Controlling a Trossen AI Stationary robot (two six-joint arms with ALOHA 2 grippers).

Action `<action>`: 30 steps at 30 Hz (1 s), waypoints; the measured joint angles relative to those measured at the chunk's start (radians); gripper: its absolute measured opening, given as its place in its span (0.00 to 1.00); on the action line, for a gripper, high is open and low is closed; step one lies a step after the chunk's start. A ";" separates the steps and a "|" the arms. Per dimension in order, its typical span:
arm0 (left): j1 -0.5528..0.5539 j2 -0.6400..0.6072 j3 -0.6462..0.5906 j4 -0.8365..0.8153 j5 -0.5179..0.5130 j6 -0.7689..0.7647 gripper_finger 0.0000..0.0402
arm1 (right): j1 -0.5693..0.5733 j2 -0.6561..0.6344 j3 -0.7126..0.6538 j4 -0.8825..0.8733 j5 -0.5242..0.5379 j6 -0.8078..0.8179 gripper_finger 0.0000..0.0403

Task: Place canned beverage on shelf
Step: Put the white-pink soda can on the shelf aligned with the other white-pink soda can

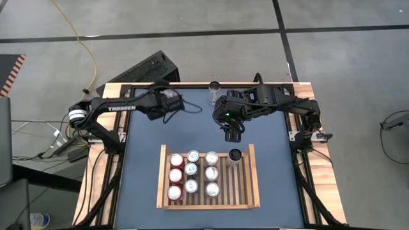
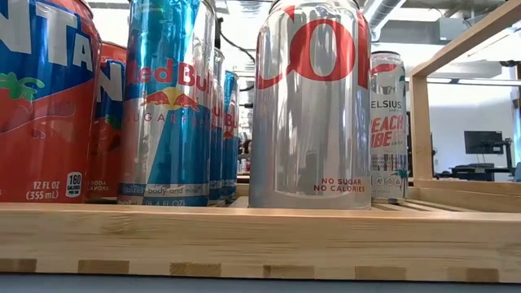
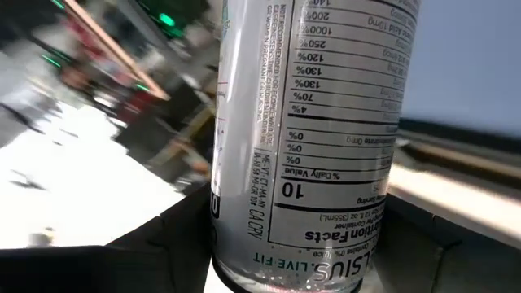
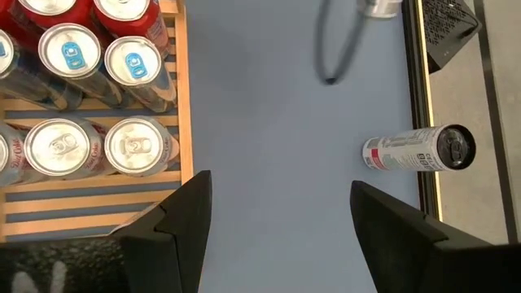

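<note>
The left gripper has its fingers clamped on a white Celsius can, ready for the shelf, while the right gripper hangs fingers apart over bare tabletop beside it.

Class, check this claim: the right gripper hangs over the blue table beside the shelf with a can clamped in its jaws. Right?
No. The right gripper hangs over the table beside the shelf, but its jaws stand open and empty; the right wrist view shows it.
</note>
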 joint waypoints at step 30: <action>-0.313 0.000 -0.305 0.143 -0.163 0.489 0.61 | 0.005 0.000 0.000 0.001 -0.001 0.006 0.65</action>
